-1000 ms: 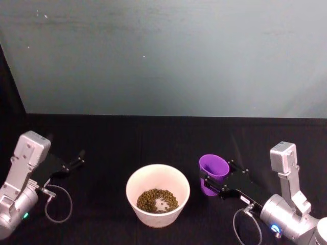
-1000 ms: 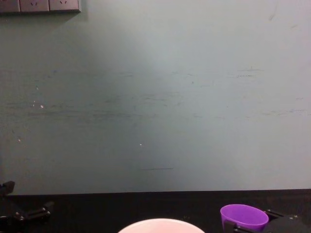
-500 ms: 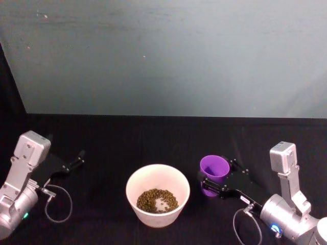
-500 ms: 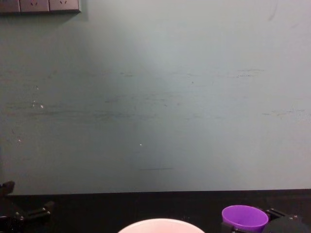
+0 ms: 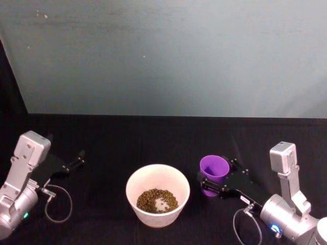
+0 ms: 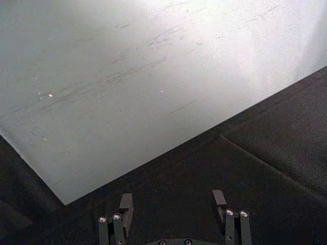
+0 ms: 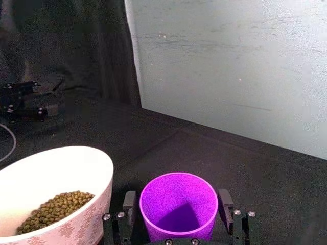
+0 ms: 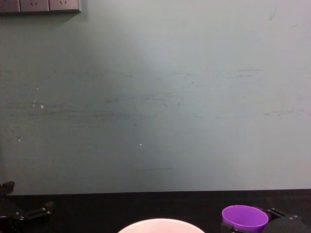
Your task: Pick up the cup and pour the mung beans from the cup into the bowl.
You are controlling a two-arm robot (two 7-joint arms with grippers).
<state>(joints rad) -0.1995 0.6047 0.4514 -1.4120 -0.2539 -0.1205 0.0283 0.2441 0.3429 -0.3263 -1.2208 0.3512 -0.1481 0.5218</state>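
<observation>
Upright and empty, the smooth purple cup (image 7: 178,204) sits between the right pincer's open fingers beside the bowl (image 7: 30,173).

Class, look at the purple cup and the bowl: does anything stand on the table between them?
Nothing visible does. The cup sits upright between the right tool fingers, just right of the bowl, with bare black table between them. The beans already lie in the bowl.

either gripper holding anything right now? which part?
Right gripper holds nothing, its open fingers around the purple plastic cup, upright beside the bowl. Left gripper is open, holding nothing.
</observation>
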